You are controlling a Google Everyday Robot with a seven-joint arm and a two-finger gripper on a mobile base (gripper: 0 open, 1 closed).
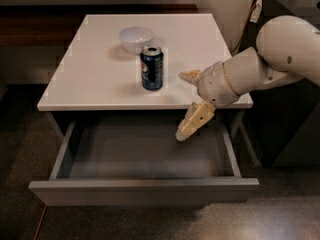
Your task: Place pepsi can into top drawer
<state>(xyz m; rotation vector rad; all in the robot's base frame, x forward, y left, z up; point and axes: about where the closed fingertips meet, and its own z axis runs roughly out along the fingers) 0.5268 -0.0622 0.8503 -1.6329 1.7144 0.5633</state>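
Note:
The pepsi can (pixel 152 67) stands upright on the white cabinet top (pixel 90 79), near the middle toward the front edge. The top drawer (pixel 145 189) is pulled out below it, and its shallow grey interior holds nothing. My gripper (pixel 186 106) hangs to the right of the can, at the front right of the cabinet top and over the drawer's right side. It is open and holds nothing: one tan finger (pixel 190 76) lies level with the tabletop, the other (pixel 194 121) points down into the drawer. A gap separates the gripper from the can.
A white bowl (pixel 136 38) sits just behind the can on the cabinet top. A dark unit (pixel 295 129) with cables stands close to the cabinet's right side, behind my white arm (pixel 270 59). Dark floor surrounds the open drawer front.

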